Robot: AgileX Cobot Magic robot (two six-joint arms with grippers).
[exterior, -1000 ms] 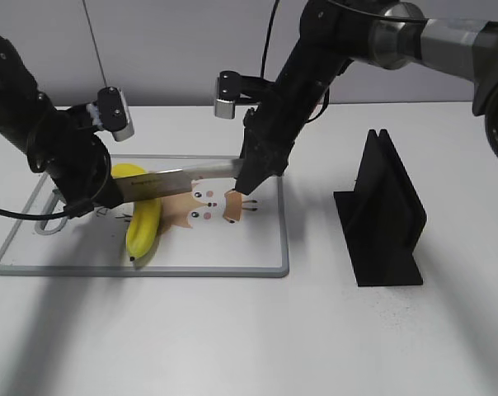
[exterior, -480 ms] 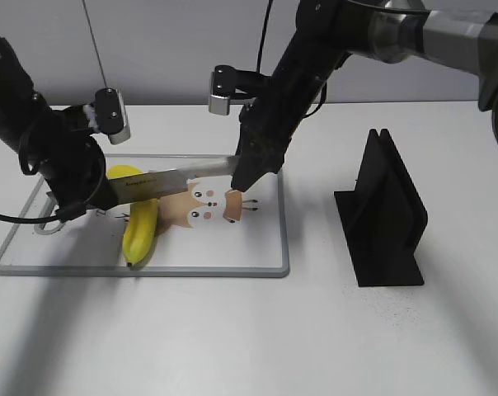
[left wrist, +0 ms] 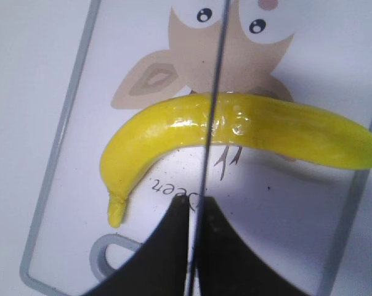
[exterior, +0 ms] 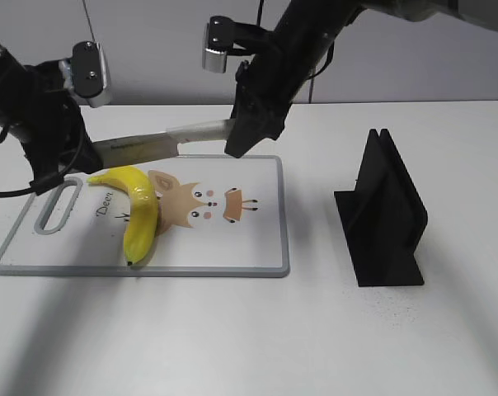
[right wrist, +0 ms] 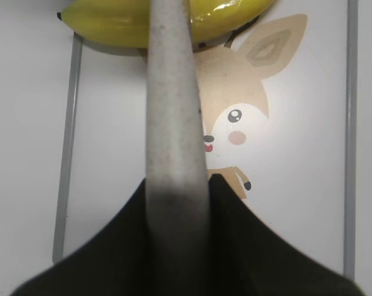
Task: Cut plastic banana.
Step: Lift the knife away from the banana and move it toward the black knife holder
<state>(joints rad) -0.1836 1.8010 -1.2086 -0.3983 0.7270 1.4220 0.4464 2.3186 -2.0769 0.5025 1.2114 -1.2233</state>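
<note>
Both pincers grip one knife (exterior: 162,142) held level above the plastic banana (exterior: 136,210), left pincer (exterior: 59,157) on its blade tip at 9 o'clock, right pincer (exterior: 242,136) on its handle.

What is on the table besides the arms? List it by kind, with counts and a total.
Banana: 1
Cutting board: 1
Knife: 1, held above the board
Black stand: 1
Total: 4
</note>
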